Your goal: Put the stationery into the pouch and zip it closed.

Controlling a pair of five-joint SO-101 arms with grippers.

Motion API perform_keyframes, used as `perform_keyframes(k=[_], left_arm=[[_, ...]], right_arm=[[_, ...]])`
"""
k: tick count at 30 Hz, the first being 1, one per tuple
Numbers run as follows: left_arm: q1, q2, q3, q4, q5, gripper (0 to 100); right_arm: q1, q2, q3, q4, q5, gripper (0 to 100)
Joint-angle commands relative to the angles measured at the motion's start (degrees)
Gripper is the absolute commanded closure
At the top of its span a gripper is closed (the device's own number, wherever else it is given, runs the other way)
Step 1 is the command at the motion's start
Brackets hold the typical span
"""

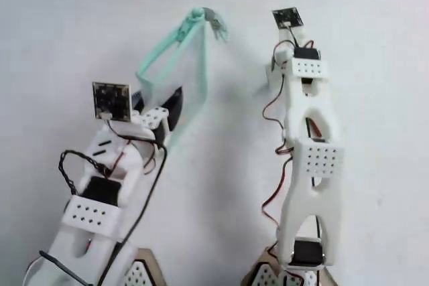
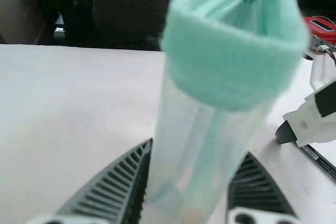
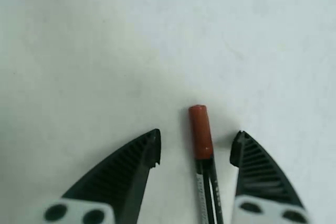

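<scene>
One mint pouch point(image 2: 231, 66) is clamped in your left gripper point(image 2: 198, 149); your right gripper point(image 3: 198, 134) gapes around a red-capped pen point(image 3: 200, 129), print unreadable.

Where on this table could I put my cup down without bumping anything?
Widest bare table lies outside the left arm and outside the right arm. The strip between them is open but narrow. Crowded: around the pouch held in the left gripper, and at the right gripper, open astride a pen.

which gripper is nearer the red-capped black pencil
Right. The right gripper has open fingers on either side of the red-capped black pencil; the left gripper is apart, shut on the mint-green translucent pouch.
</scene>
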Motion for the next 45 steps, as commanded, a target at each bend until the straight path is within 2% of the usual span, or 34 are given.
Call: perform_keyframes(k=[1,4,14,25,32,39,45], left_arm=[[0.48,-0.84,-0.53,-1.41,-0.53,79],[0.48,-0.84,-0.53,-1.41,-0.53,79],[0.48,-0.84,-0.53,-1.41,-0.53,79],[0.48,-0.84,-0.53,-1.41,-0.53,79],[0.57,-0.84,-0.35,-1.41,-0.53,79],[0.57,-0.84,-0.35,-1.41,-0.53,79],[0.57,-0.84,-0.35,-1.41,-0.62,79]], right_arm=[[1.45,2.86,-8.62,3.65,0.44,89.9],[1.54,6.02,-13.98,6.02,0.44,98.8],[1.54,11.91,-26.9,14.46,0.53,98.0],[1.45,12.79,-31.56,19.12,0.26,98.1],[1.45,11.91,-38.33,25.71,-9.49,98.1],[1.36,16.13,-50.64,33.63,-9.76,98.1],[1.27,15.34,-50.55,34.33,-9.67,98.1]])
